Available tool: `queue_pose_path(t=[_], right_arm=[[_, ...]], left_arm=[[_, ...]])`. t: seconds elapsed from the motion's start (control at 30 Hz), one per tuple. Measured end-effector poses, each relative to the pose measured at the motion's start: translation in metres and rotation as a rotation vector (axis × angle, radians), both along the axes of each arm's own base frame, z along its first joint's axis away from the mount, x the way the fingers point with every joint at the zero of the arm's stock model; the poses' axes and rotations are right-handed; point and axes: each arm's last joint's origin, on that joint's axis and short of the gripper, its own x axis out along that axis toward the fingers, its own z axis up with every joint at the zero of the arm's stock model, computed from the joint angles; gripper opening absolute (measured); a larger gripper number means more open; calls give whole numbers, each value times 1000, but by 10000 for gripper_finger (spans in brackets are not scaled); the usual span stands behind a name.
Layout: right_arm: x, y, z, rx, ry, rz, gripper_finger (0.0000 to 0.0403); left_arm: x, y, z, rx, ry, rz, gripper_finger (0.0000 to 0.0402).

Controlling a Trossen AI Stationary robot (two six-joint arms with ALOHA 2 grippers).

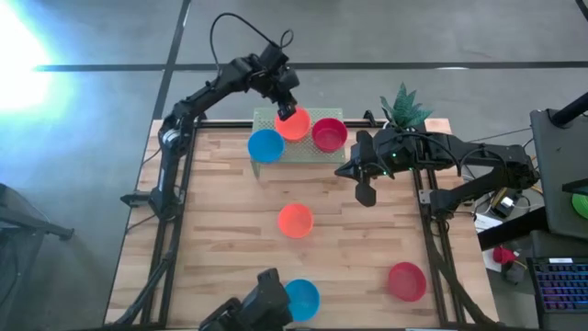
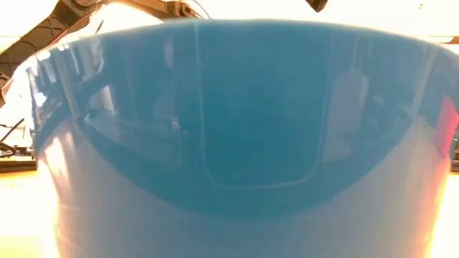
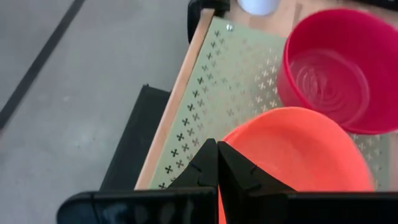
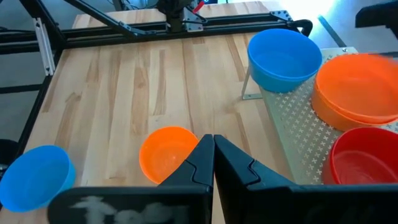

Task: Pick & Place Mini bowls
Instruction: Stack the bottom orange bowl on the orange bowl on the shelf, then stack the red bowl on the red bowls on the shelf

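The left gripper hovers just above the rim of an orange bowl over the perforated tray at the table's 12 o'clock, jaws pressed together. A red bowl sits beside it at 3 o'clock, a blue bowl at 8 o'clock. The right gripper hovers shut, empty. Another blue bowl fills the low view, hiding nearly everything behind.
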Motion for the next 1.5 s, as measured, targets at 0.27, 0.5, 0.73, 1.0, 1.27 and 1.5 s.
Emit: queue_pose_path(t=[0.27,0.5,0.73,1.0,1.27,1.5], right_arm=[[0,0,0,9,-1,-6,8],[-4,0,0,41,18,-28,8],[-8,2,-13,98,106,-64,8],[-19,18,-31,184,290,-98,8],[-34,55,-46,304,442,-174,8],[-46,86,-68,417,518,-316,8]], left_arm=[[1,0,-2,1,-4,0,0],[-11,-30,43,80,-86,-43,0],[-26,-102,94,167,-160,-206,0],[-46,-184,132,305,-184,-297,0],[-65,-235,143,322,-221,-385,0],[-80,-256,129,325,-191,-431,0]])
